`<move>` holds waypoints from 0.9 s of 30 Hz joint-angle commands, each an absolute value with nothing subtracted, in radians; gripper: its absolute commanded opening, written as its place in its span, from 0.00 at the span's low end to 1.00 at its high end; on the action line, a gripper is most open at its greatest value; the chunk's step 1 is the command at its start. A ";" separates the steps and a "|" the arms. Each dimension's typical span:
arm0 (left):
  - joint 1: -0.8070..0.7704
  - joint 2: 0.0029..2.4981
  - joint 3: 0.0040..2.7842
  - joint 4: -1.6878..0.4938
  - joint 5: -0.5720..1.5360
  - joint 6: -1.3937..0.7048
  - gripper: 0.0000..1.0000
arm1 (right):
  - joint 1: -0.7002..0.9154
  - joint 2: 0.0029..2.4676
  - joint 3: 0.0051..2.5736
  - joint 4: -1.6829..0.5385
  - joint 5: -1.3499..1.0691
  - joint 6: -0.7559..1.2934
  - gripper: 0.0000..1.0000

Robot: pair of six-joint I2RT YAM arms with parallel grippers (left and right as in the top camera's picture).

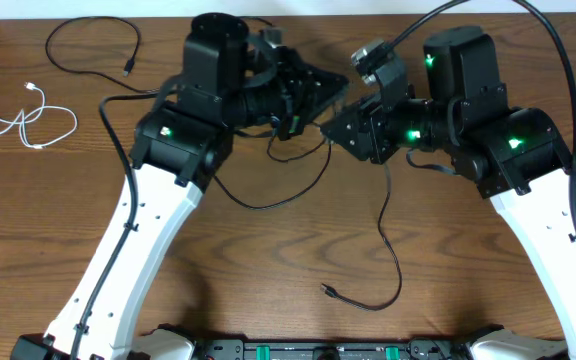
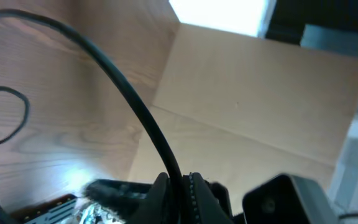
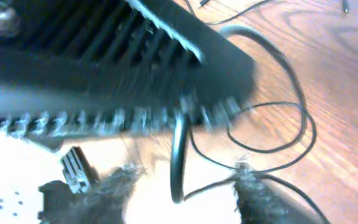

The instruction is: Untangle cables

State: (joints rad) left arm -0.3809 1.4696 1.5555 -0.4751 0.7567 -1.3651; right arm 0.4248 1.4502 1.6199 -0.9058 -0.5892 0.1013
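Observation:
Both grippers meet at the middle back of the table. My left gripper [image 1: 318, 98] [image 2: 181, 185] is shut on a black cable [image 2: 126, 93] that rises up and to the left from its jaws. My right gripper [image 1: 337, 127] [image 3: 188, 177] is open. A black cable loop [image 3: 178, 155] hangs between its fingers, and a thin strand touches the right fingertip [image 3: 253, 186]. Below the grippers lies the tangle of black cables [image 1: 293, 155]. One black cable [image 1: 383, 220] trails toward the front and ends in a plug [image 1: 329, 292].
A separate black cable [image 1: 88, 30] lies looped at the back left. A white cable [image 1: 23, 120] lies coiled at the left edge. The left arm's black gripper body [image 3: 104, 62] fills the top of the right wrist view.

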 commanded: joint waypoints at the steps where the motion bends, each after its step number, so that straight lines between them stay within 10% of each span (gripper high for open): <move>1: -0.328 1.473 1.562 -0.514 0.762 -1.333 0.08 | 0.415 1.451 1.622 -0.922 -0.569 0.096 0.70; 5: -0.279 1.472 1.562 -0.604 0.763 -1.340 0.08 | 0.376 1.451 1.622 -0.942 -0.548 0.101 0.99; 27: 0.292 1.441 1.562 -1.084 0.762 -0.838 0.08 | 0.194 1.451 1.622 -1.048 -0.542 0.115 0.99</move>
